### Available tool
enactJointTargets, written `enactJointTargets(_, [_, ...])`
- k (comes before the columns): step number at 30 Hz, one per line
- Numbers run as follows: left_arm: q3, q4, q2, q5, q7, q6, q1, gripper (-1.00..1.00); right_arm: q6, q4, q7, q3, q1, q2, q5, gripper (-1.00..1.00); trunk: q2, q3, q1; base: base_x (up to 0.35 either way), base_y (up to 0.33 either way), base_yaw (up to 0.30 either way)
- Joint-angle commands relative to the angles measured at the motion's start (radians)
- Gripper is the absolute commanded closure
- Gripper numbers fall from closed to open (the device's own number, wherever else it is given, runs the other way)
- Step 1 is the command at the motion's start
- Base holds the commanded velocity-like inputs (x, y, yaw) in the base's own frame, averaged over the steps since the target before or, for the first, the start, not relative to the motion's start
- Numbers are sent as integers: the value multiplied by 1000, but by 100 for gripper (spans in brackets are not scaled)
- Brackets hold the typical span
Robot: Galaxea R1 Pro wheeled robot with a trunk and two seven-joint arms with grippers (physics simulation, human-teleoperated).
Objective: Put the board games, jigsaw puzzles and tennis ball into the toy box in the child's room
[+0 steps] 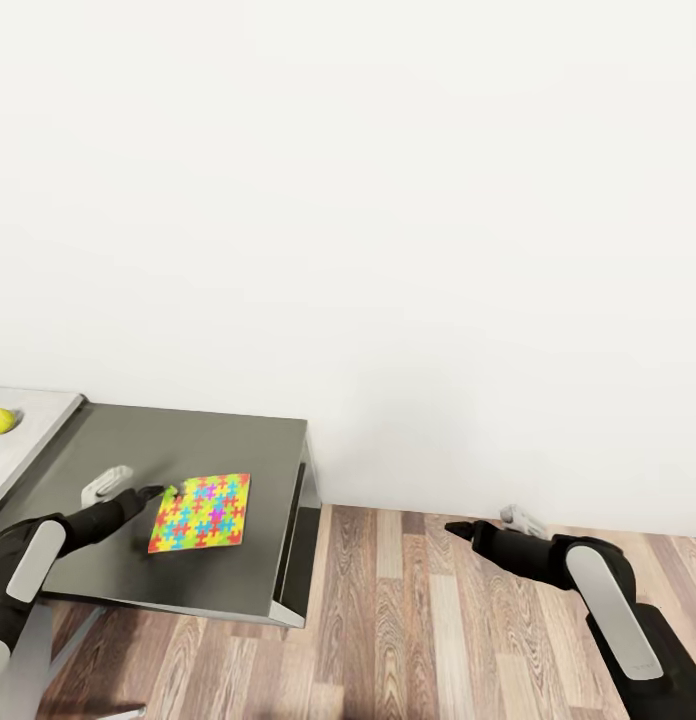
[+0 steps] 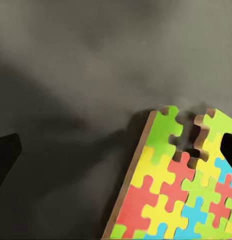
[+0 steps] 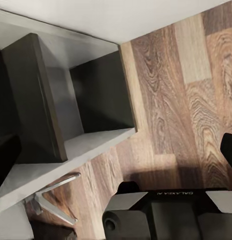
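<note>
Dark side cabinet [image 1: 138,440]: bears one jigsaw puzzle [image 1: 201,512], flat near its front. Puzzle: thin, light, likely stiff wood; pinch an edge. Left gripper [image 1: 160,490]: fingers wide, straddling its corner. Right gripper [image 1: 456,527]: spread indeterminate.

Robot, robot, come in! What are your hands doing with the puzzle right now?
Left gripper open at jigsaw puzzle edge, on dark cabinet. Right gripper idle over floor. Tennis ball untouched.
</note>
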Motion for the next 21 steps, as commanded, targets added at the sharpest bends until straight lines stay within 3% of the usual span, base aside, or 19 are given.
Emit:
enactJointTargets(1, [2, 0, 5, -2, 2, 1, -1, -100, -3, -1, -8, -4, -1, 6, -11, -100, -2, -2, 1, 0, 0, 0])
enactJointTargets(6, [2, 0, 29, -12, 13, -11, -1, -100, -31, 2, -3, -30, -1, 34, -16, -100, -2, -2, 1, 0, 0, 0])
enactJointTargets(10, [1, 0, 33, -13, 13, -11, -1, -100, -53, 3, -2, -36, -1, 55, -17, -100, -2, -2, 1, 0, 0, 0])
enactJointTargets(21, [0, 0, 34, -13, 12, -10, -1, -100, -92, 2, -1, -40, -1, 57, -17, -100, -2, -2, 1, 0, -10, 0])
